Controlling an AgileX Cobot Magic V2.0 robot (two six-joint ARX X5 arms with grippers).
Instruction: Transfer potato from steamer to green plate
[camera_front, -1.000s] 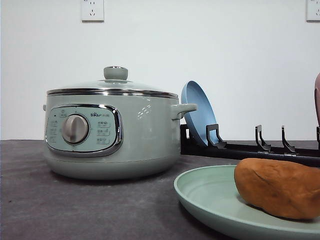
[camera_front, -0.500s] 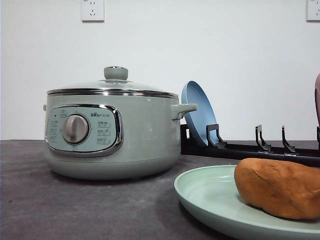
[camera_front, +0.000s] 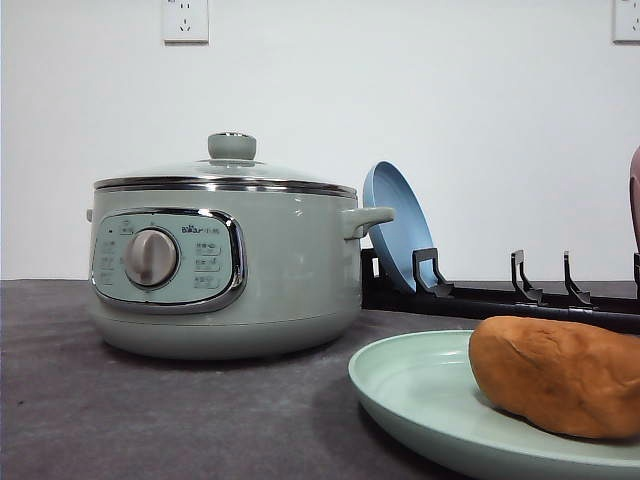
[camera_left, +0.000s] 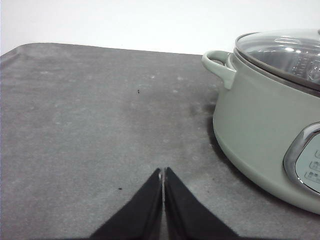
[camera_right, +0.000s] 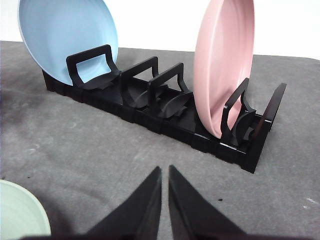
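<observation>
Potato (camera_front: 560, 377) lies lengthwise across green plate (camera_front: 420, 395); both end effectors closed, empty.

- steamer (camera_front: 280, 270): glossy sage enamel look, chrome trim, glass lid
- potato (camera_front: 560, 375): matt, rough skin
- green plate (camera_front: 410, 385): smooth, satin
- table (camera_front: 150, 410): matt grey, mottled

A dark grey table (camera_front: 150, 400) is seen carrying the steamer (camera_front: 225, 265), just beside the left gripper (camera_left: 162, 182). A black plate rack (camera_right: 165, 112) lies ahead of the right gripper (camera_right: 165, 182); the green plate (camera_front: 420, 395) rests near it.
</observation>
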